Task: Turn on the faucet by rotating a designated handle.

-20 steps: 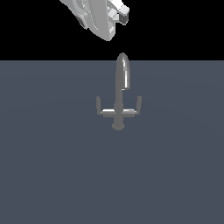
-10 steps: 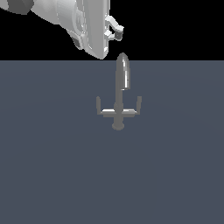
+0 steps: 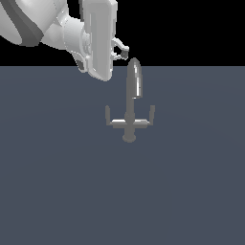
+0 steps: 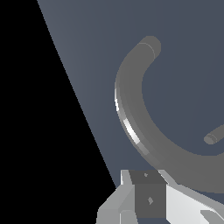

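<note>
The grey faucet (image 3: pixel 129 115) stands upright on the dark floor, its tall arched spout (image 3: pixel 134 79) rising above a crossbar with two short levers. The handle (image 3: pixel 108 115) is the upright prong at the crossbar's end toward the exterior view's left. My gripper (image 3: pixel 122 51) hangs just above the spout's top and slightly to its left, well above the handle and touching nothing. In the wrist view the curved spout (image 4: pixel 131 113) fills the middle, both fingers show at the bottom, and a short lever tip (image 4: pixel 214 136) pokes in at the edge.
A flat grey-blue floor (image 3: pixel 57 182) surrounds the faucet. The white arm and hand body (image 3: pixel 98 38) come in from the exterior view's upper left.
The hand has come down and more of the arm has entered view. The fingers now sit close to the spout's top. The faucet has not moved.
</note>
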Controlling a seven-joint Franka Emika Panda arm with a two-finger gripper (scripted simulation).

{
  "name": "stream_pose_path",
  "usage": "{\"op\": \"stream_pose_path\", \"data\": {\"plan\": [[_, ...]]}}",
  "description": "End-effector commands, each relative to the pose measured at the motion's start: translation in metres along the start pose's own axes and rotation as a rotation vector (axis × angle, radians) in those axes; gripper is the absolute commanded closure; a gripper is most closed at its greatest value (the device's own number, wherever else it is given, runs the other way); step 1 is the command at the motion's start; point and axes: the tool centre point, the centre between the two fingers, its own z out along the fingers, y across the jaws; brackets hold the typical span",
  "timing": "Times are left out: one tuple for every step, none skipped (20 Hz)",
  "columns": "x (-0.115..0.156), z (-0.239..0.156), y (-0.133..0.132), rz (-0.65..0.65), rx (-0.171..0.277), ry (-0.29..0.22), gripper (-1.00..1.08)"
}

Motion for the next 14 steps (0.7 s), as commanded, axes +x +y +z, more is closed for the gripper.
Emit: {"op": "stream_pose_path", "data": {"plan": [[-0.002, -0.003, 0.012, -0.075, 0.016, -0.026, 1.08], [-0.003, -0.004, 0.016, -0.105, 0.022, -0.036, 1.08], [-0.004, -0.005, 0.021, -0.134, 0.029, -0.045, 1.08], [-0.004, -0.006, 0.026, -0.163, 0.035, -0.054, 1.08], [-0.005, -0.007, 0.031, -0.192, 0.042, -0.063, 1.08], [-0.005, -0.008, 0.036, -0.221, 0.049, -0.072, 1.08], [-0.006, -0.009, 0.040, -0.249, 0.055, -0.080, 1.08], [-0.006, -0.010, 0.045, -0.278, 0.062, -0.088, 1.08], [-0.006, -0.011, 0.050, -0.306, 0.069, -0.096, 1.08], [-0.007, -0.012, 0.055, -0.335, 0.077, -0.104, 1.08], [-0.007, -0.013, 0.060, -0.363, 0.084, -0.112, 1.08], [-0.007, -0.014, 0.065, -0.391, 0.091, -0.119, 1.08], [-0.007, -0.015, 0.069, -0.419, 0.098, -0.126, 1.08], [-0.007, -0.016, 0.074, -0.447, 0.106, -0.133, 1.08]]}}
